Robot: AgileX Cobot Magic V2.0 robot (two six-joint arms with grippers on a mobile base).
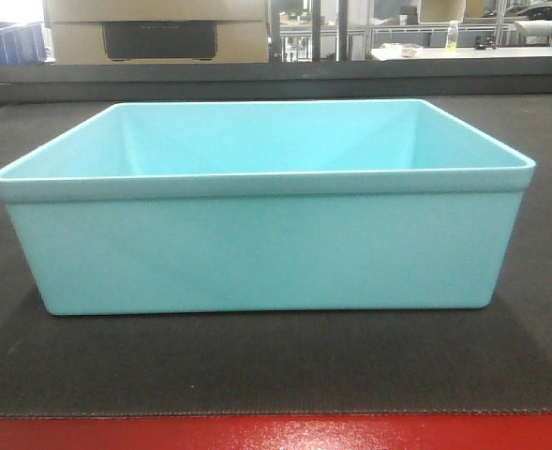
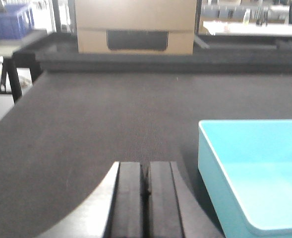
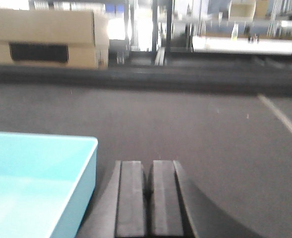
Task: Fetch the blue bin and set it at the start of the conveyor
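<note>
The blue bin, a light aqua tub, stands upright and empty on the dark textured belt of the conveyor start, just behind the red front strip. My left gripper is shut with nothing in it, above the belt, a little left of the bin's left wall. My right gripper is shut too, empty, a short way right of the bin's right wall. Neither gripper touches the bin. No gripper shows in the front view.
A cardboard box stands beyond the belt's far edge, also seen as the box in the left wrist view. Dark blue ribbed bins sit far left. A white table with a bottle is at the back right.
</note>
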